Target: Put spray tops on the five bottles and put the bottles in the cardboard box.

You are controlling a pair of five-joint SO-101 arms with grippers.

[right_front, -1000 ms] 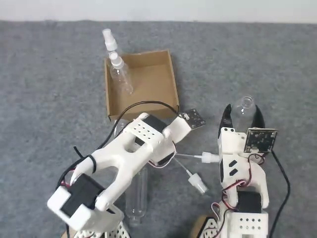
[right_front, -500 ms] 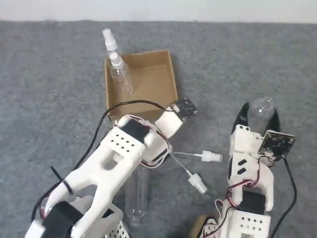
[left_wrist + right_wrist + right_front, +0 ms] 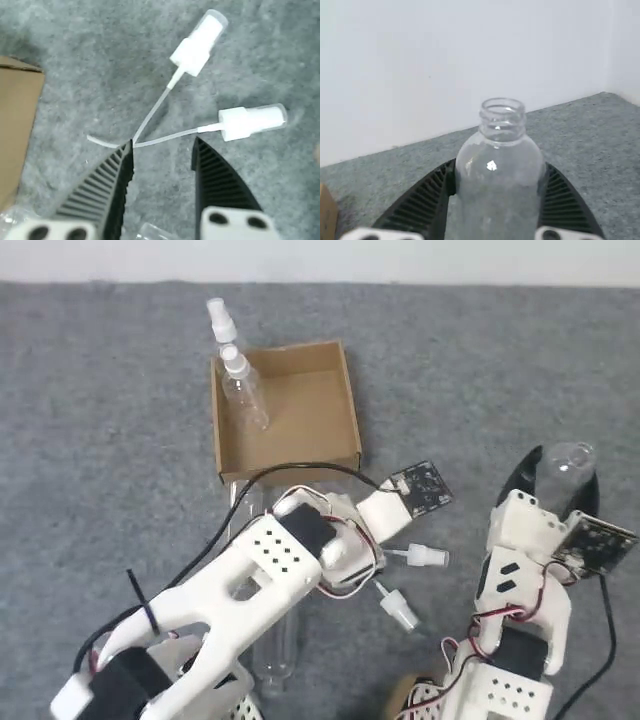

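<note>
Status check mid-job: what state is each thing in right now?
Spray tops: two, loose on the carpet.
Left gripper: open, above the loose tops' tubes.
Right gripper: shut on the held bottle.
Held bottle: upright, no top.
Cardboard box: open.
Capped bottle: leaning inside the box.
Second capped bottle: at the box's far corner.
Lying bottle: on its side under the left arm.

box (image 3: 312, 415): one bottle (image 3: 248, 395) inside, perhaps two | spray tops (image 3: 427, 557): nearer, rightward
</note>
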